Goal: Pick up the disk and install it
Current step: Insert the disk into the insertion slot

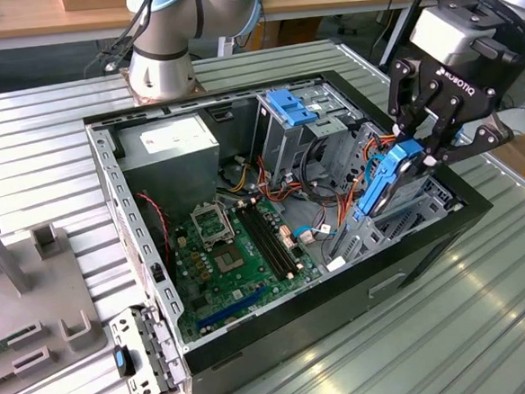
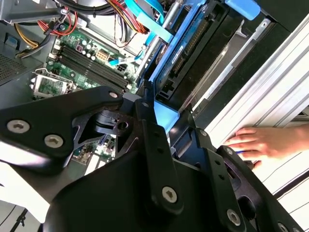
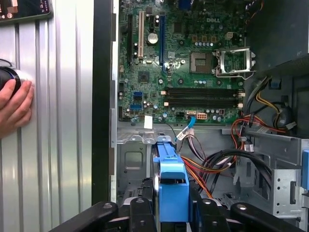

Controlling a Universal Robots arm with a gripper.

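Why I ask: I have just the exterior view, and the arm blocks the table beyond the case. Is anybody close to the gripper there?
Observer: Yes. In the second wrist view a hand lies on the ribbed table, close beside the arm.
Operator: Is it touching the disk?
Observer: No. In the first wrist view the disk sits between the fingers of the gripper, inside the case, and the case's black wall stands between it and the hand.

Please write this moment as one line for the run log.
gripper: shut on disk | disk: tilted, above drive bay inside computer case | person's hand: on table beside case
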